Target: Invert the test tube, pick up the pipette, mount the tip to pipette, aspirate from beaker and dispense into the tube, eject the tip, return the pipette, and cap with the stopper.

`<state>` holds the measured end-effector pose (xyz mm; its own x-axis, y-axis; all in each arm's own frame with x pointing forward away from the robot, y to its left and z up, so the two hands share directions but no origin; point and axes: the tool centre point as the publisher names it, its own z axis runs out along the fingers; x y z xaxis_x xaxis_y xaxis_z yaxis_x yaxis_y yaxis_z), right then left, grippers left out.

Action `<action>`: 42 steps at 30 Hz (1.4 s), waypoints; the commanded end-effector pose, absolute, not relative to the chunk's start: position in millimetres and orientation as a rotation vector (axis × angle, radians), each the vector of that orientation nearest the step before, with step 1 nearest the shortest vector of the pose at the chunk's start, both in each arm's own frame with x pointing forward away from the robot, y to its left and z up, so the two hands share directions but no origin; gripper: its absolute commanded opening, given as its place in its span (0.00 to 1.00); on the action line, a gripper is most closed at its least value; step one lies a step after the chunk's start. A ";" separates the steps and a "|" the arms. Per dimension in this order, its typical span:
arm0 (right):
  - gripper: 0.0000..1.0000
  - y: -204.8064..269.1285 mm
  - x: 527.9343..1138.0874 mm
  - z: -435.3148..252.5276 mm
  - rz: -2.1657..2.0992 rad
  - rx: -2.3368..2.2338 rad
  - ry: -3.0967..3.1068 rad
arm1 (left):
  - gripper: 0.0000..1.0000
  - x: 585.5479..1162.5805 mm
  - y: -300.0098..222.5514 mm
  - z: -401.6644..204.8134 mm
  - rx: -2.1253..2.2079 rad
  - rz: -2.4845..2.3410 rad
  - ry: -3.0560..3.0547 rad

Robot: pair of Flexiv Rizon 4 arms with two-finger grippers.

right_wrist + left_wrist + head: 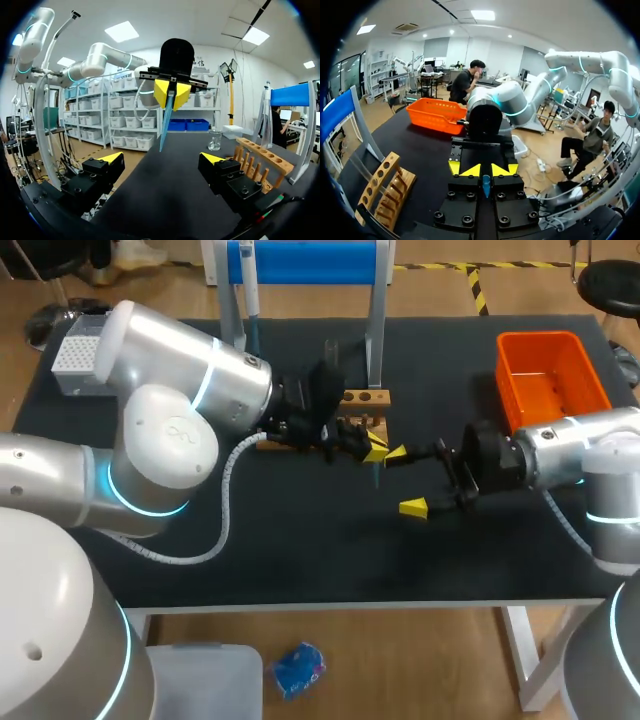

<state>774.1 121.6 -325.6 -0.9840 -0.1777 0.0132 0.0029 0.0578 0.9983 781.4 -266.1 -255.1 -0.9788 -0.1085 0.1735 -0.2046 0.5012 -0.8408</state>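
My left gripper (375,448) is over the middle of the table, just in front of the wooden rack (362,412), and is shut on a slim blue test tube (377,474) that hangs down from its tips. In the left wrist view the tube (486,185) is pinched between the yellow tips of this gripper (486,171). My right gripper (405,480) stands wide open, facing the left one from the right. In the right wrist view its fingers (162,159) are spread apart and hold nothing. The left gripper (172,94) and the tube (165,122) are ahead of and above them, apart from them.
An orange bin (550,380) sits at the back right. The blue pipette stand (310,262) with a pipette (250,290) is at the back edge. A glass beaker (215,140) stands on the far side of the rack (260,157). The black mat (300,560) covers the table.
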 end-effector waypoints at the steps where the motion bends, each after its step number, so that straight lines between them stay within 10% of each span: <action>1: 1.00 130.3 778.1 -322.8 -2.069 0.196 -2.176 | 0.00 783.5 -273.3 -256.5 0.277 1.481 -2.643; 22: 0.50 153.4 780.6 -304.1 -2.110 0.240 -2.113 | 0.00 781.5 -272.4 -263.0 0.320 1.497 -2.699; 42: 0.36 158.5 779.7 -301.7 -2.096 0.229 -2.103 | 0.00 785.6 -271.8 -267.5 0.339 1.458 -2.731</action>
<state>780.1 158.9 -301.6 -0.9749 -0.2226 0.0068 0.0060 0.0042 1.0000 785.4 -268.7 -268.0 -0.9767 -0.1735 0.1266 -0.2009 0.5298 -0.8240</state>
